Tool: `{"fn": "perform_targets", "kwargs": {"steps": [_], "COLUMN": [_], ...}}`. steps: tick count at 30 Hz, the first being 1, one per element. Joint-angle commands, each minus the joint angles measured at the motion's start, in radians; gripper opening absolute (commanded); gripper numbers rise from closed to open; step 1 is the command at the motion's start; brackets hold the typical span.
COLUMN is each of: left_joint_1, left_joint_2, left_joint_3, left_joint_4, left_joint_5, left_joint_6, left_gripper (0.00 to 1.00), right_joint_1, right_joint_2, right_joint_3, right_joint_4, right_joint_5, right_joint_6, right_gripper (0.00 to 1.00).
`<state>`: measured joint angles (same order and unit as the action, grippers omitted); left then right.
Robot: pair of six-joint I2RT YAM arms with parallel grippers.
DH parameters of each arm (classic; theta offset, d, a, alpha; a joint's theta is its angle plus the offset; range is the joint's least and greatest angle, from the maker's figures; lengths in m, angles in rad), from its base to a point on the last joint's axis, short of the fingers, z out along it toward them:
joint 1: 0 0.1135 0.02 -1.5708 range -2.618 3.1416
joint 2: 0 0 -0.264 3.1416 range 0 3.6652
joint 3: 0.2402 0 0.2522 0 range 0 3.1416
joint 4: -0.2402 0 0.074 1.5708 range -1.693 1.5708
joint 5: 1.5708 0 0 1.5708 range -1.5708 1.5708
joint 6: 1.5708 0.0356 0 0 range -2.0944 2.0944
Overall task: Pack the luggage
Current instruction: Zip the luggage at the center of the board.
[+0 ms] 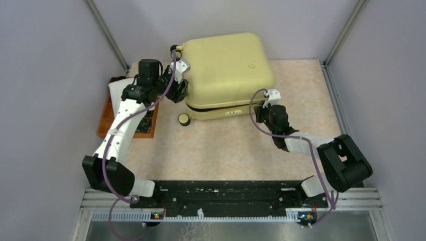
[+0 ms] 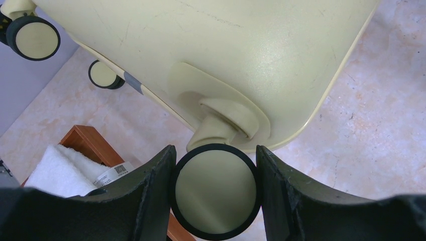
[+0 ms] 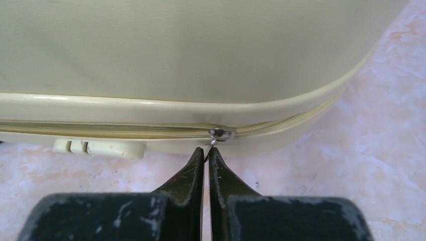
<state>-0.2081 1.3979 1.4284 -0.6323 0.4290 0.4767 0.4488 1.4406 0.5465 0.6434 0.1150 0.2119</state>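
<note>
Pale yellow hard-shell suitcase [image 1: 226, 70], rounded at the corners, lying lid down on the beige marbled tabletop [image 1: 216, 150], directly ahead of both sets of fingers. Left gripper [image 2: 216, 155] clamped on a black-rimmed cream caster wheel [image 2: 216, 198], one finger pressed to each side. Right gripper [image 3: 207, 153] pinched tight on the small silver zipper pull [image 3: 219, 133] just past its tips. White folded towel [image 2: 55, 173] on a brown wooden tray [image 2: 88, 143], left of the left fingers.

My black two-finger left gripper [image 2: 215, 150] reaches forward, its fingers [image 2: 155, 196] hugging a cream, black-rimmed wheel [image 2: 216, 193]. My black right gripper [image 3: 207, 150] is pinched tight on a thin metal zip pull [image 3: 213, 142].
</note>
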Motion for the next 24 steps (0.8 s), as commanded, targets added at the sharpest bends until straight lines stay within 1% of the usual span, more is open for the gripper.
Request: {"fn": "perform_targets", "kwargs": {"steps": [1, 6, 12, 24], "left_joint_1": [-0.012, -0.013, -0.026, -0.070], "left_joint_2": [-0.049, -0.059, -0.063, -0.050], "left_joint_3": [0.011, -0.039, -0.068, -0.064], "left_joint_4": [0.144, 0.163, 0.168, 0.178], "left_joint_5": [0.084, 0.080, 0.099, 0.117], "left_joint_6": [-0.003, 0.018, 0.018, 0.017], "left_gripper": [0.00, 0.00, 0.00, 0.00], "right_joint_1": [0.138, 0.211, 0.276, 0.437], "right_joint_2": [-0.031, -0.008, 0.027, 0.193], "right_joint_3": [0.077, 0.104, 0.142, 0.304], "right_joint_4": [0.056, 0.046, 0.041, 0.036], "right_joint_5": [0.000, 0.024, 0.017, -0.032], "right_joint_6": [-0.046, -0.047, -0.034, 0.000], "right_gripper": [0.00, 0.00, 0.00, 0.00]}}
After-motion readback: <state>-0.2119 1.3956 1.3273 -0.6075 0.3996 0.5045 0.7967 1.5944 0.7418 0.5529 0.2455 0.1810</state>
